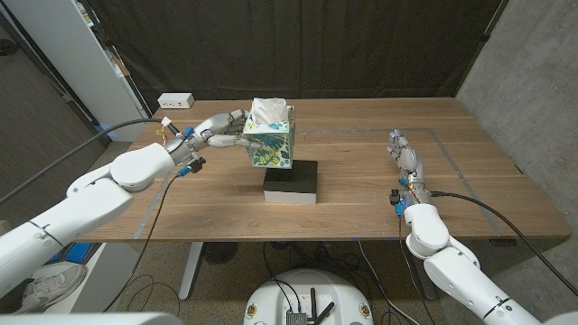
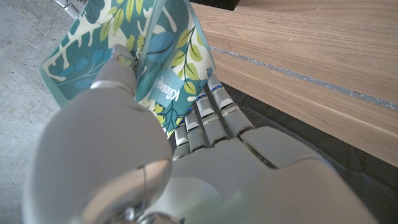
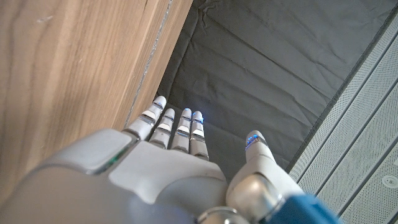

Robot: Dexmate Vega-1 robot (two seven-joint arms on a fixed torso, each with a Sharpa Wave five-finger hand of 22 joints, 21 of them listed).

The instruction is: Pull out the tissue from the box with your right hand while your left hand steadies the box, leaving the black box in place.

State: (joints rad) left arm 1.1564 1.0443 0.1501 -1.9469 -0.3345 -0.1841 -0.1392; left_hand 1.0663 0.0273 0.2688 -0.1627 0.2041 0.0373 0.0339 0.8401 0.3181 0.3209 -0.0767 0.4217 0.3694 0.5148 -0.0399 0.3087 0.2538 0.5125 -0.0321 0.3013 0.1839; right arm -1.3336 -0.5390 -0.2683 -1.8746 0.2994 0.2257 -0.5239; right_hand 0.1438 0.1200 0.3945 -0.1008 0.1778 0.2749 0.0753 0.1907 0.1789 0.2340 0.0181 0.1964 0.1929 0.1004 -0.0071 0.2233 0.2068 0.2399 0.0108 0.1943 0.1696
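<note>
The tissue box (image 1: 270, 140), a cube printed with teal, green and white leaves, is being held at the table's (image 1: 361, 203) middle, toward the far side. It appears raised and slightly tilted above the black box (image 1: 291, 181), which is lying flat on the wood just in front of and below it; whether the two are touching cannot be told. The box is being gripped by the left hand (image 1: 219, 129), which is reaching in from the robot's left. In the left wrist view the fingers (image 2: 208, 112) are seen wrapped against one patterned face and the thumb pressed on another, so the box (image 2: 143, 56) is being clamped between them.

The right hand (image 1: 405, 159) is being kept well apart from the box, out toward the robot's right side of the table. In the right wrist view the right hand (image 3: 180, 155) is shown with fingers extended and close together, thumb apart, nothing being held.

The tissue (image 1: 268, 110), a white crumpled tuft, is standing up out of the opening in the box's top. It lies to the left of the right hand and farther back, so a long reach across the table is judged to be required, with the pull being directed upward along the tuft.
</note>
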